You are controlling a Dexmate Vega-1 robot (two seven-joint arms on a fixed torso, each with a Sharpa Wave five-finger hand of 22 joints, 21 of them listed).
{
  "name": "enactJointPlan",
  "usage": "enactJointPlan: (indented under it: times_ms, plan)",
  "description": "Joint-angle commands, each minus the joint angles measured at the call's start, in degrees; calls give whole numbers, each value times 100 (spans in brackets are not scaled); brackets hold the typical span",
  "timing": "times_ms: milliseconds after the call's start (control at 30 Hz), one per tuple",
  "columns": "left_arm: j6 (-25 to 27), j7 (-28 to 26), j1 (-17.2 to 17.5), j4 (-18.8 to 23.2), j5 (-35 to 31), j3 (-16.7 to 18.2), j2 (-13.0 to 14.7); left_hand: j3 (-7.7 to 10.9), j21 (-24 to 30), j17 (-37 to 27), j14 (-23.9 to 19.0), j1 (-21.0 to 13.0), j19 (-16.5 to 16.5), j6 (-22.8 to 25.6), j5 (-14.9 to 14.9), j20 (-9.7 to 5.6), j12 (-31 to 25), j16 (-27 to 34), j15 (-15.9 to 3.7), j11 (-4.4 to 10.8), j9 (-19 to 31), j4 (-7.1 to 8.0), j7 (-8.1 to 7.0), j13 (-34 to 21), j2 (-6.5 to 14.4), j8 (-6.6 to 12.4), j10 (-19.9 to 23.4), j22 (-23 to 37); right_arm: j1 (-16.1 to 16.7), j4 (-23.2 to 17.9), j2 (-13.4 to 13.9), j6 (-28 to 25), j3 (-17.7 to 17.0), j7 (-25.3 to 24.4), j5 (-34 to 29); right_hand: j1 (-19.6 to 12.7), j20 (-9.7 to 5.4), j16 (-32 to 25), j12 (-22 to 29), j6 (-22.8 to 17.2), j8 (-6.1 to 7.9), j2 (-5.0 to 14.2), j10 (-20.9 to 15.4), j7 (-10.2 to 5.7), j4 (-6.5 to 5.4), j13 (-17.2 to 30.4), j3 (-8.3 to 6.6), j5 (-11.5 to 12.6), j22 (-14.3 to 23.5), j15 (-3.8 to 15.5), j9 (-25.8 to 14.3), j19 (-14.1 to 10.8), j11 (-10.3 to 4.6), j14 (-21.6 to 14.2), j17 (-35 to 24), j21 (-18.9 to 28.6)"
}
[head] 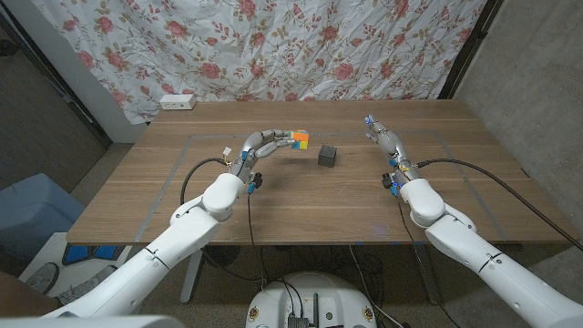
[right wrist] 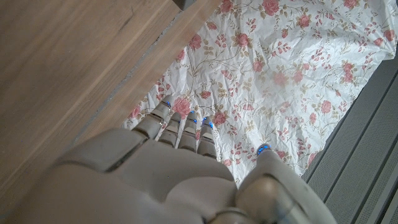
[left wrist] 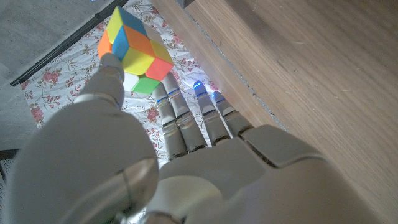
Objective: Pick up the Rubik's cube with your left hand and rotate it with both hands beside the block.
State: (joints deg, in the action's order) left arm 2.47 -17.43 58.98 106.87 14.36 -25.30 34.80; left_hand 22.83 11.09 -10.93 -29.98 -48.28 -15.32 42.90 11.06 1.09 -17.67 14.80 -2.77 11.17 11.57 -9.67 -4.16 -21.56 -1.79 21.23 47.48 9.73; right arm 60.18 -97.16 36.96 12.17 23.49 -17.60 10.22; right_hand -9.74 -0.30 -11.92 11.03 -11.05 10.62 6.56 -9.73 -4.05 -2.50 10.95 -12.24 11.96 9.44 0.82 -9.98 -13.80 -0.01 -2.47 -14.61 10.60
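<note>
The Rubik's cube (head: 300, 139), with orange, yellow, green and blue faces, sits at the fingertips of my left hand (head: 261, 146) near the table's middle. In the left wrist view the thumb tip presses against the cube (left wrist: 134, 50) while the other fingers (left wrist: 193, 118) reach out beside it. A small dark block (head: 327, 157) stands on the table just right of the cube, a short gap away. My right hand (head: 383, 138) is farther right of the block, fingers stretched out and holding nothing. The right wrist view looks along those straight fingers (right wrist: 180, 127).
A white power strip (head: 177, 102) lies at the table's back left edge. A floral curtain (head: 273, 46) hangs behind the table. Thin tape lines (head: 196, 137) mark a rectangle on the wooden top. A blue bin (head: 27, 205) stands on the floor at the left.
</note>
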Motion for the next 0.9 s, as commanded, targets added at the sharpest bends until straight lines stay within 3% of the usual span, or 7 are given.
enactJointPlan:
  times_ms: [33, 233, 567, 900]
  plan:
    - [-322, 262, -141, -260, 498, -16, -91, -33, -5, 5, 17, -69, -17, 24, 34, 65, 22, -16, -752, 119, 53, 12, 46, -25, 121, -9, 102, 30, -147, -376, 178, -510, 173, -86, -636, -96, 16, -54, 37, -41, 38, -19, -65, -153, 64, -2, -11, 21, 15, 0, -19, -51, 15, -63, -3, 12]
    - [-328, 273, -179, -276, 547, -42, -67, -48, -6, 4, 25, -44, -9, 27, 33, 62, 34, -20, -741, 113, 55, 23, 48, -34, 124, -19, 87, 31, -167, -730, 215, -1028, 243, -226, -950, -142, 29, -55, 38, -79, 48, -13, -69, -242, 116, 0, -37, 15, 15, -15, -20, -19, 26, -61, 6, 0]
    - [-318, 270, -218, -299, 608, -70, -50, -67, -6, 8, 27, -33, 2, 32, 35, 55, 39, -27, -732, 95, 57, 19, 68, -48, 118, -38, 98, 31, -73, -1387, 289, -1906, 320, -455, -1370, -232, 67, -56, 40, -266, 93, 6, -78, -544, 234, 6, -93, -9, 15, -87, -28, 32, 24, -34, 17, -8]
    - [-314, 270, -252, -350, 666, -105, -66, -77, -7, 9, 27, -29, 14, 32, 37, 58, 50, -32, -729, 93, 59, 17, 68, -59, 123, -56, 93, 31, -117, -1942, 447, -2789, 542, -515, -2023, -263, 148, -64, 29, -378, 108, 19, -49, -624, 295, 9, -121, -33, 14, -118, -31, 60, 22, -19, 13, -10]
